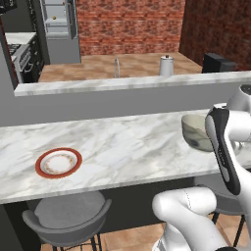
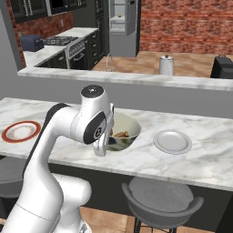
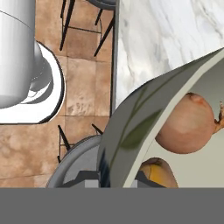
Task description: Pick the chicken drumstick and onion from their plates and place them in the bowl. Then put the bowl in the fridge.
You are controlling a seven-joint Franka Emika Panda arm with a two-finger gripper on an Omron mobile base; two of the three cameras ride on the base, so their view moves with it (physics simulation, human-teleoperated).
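Bowl (image 1: 195, 131) is held in the gripper. From the right, it looks rigid, loaded, awkward. Hand view: end effector (image 3: 114, 178) pinched on its rim, onion (image 3: 186, 124) and chicken drumstick (image 3: 158, 173) inside; it could tip.

Marble counter (image 1: 127, 147), grey stools (image 2: 161, 200) beneath, plain grey plate (image 2: 172, 141), white kettle (image 1: 166, 65), stove (image 2: 63, 42), toaster (image 2: 32, 43), brick wall (image 1: 130, 24).

Bowl (image 3: 131, 127) rim close up, onion (image 3: 188, 124) and chicken drumstick (image 3: 159, 173) inside, marble counter (image 3: 157, 35) beyond.
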